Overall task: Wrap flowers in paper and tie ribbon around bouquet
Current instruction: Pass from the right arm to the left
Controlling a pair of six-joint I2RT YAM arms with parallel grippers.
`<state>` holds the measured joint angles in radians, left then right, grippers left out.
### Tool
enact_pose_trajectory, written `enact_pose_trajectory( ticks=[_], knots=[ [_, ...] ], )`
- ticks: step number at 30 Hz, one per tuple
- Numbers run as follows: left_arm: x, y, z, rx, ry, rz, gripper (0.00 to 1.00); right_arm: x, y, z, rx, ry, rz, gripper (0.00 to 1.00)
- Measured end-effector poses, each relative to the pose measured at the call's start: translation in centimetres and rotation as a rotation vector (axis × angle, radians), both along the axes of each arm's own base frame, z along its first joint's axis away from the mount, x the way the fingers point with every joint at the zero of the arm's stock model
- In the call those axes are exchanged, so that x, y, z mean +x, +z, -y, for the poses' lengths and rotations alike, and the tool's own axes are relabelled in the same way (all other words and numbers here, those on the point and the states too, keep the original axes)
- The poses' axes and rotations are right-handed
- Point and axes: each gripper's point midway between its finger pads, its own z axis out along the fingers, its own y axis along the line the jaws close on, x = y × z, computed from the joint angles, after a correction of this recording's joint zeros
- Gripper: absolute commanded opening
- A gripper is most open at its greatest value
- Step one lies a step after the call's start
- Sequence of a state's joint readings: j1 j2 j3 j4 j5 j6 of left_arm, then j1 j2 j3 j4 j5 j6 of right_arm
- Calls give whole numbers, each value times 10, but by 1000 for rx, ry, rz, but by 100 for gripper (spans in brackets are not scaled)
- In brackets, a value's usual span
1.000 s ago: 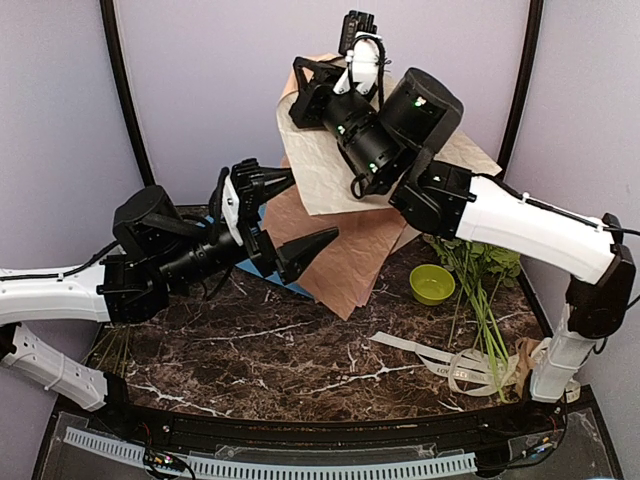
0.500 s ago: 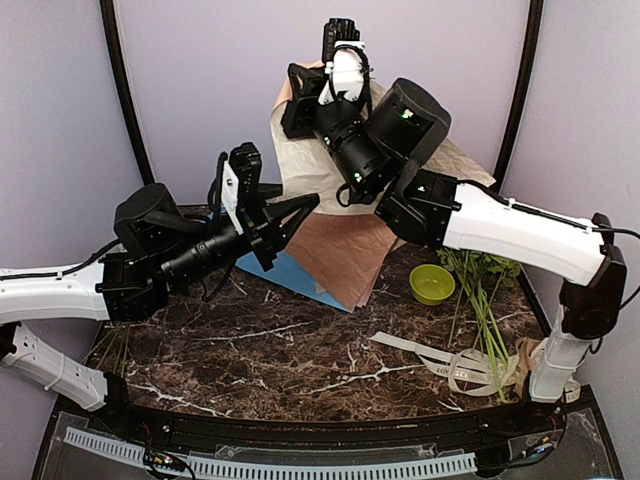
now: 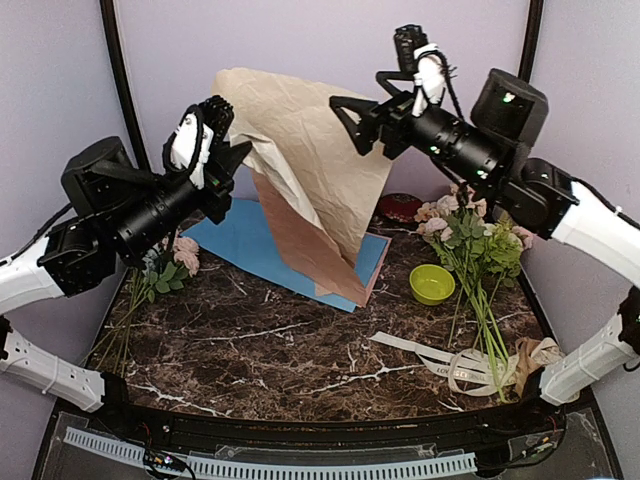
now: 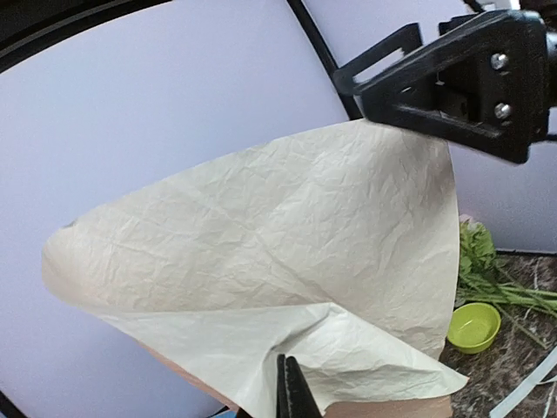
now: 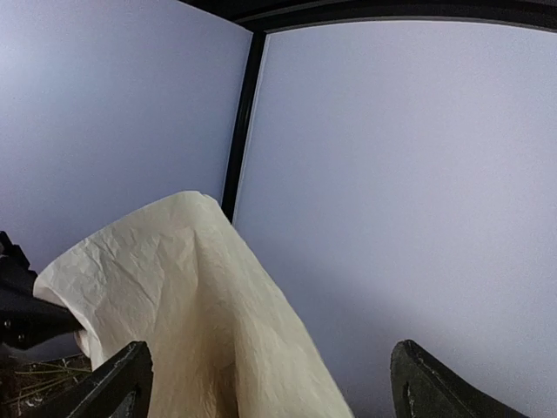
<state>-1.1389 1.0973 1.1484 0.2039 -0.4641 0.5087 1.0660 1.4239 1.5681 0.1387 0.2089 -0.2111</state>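
The tan paper (image 3: 300, 150) hangs in the air over the back of the table, its pale side (image 4: 287, 226) towards the left wrist camera. My left gripper (image 3: 238, 152) is shut on its upper left edge, the closed fingertips (image 4: 291, 387) pinching a fold. To the right of the sheet, my right gripper (image 3: 350, 125) is open; the paper (image 5: 174, 296) shows past its left finger (image 5: 117, 387), ungripped. The flowers (image 3: 455, 215) lie at the right with stems pointing forward. The ribbon (image 3: 440, 360) lies loose at the front right.
A light blue sheet (image 3: 235, 245) lies flat under the hanging paper. A green bowl (image 3: 432, 283) sits beside the flower stems, and a dark red object (image 3: 400, 207) is behind it. Another flower bunch (image 3: 165, 265) lies at the left.
My left gripper closed on the paper and rose to the left with it. My right gripper opened, let the paper go and swung right. The paper now hangs from the left gripper alone.
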Motion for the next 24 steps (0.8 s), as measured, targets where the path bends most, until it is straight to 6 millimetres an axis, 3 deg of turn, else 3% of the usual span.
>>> enact_pose_trajectory(
  ticks=[4, 7, 10, 15, 21, 24],
  knots=[
    [4, 32, -21, 93, 93, 51, 0, 4, -1, 63, -64, -36, -17, 100],
    [4, 50, -23, 171, 103, 85, 0, 7, -16, 78, -129, -30, -58, 100],
    [4, 50, -17, 235, 89, 90, 0, 14, -48, 71, -208, 16, -119, 100],
    [-3, 25, -6, 350, 8, 64, 0, 41, -107, 60, -301, 95, -235, 100],
    [-20, 6, -3, 384, -109, 21, 0, 92, -135, 44, -298, 189, -309, 100],
    [-33, 6, -9, 348, -165, 4, 0, 100, -147, 27, -298, 274, -338, 100]
  ],
)
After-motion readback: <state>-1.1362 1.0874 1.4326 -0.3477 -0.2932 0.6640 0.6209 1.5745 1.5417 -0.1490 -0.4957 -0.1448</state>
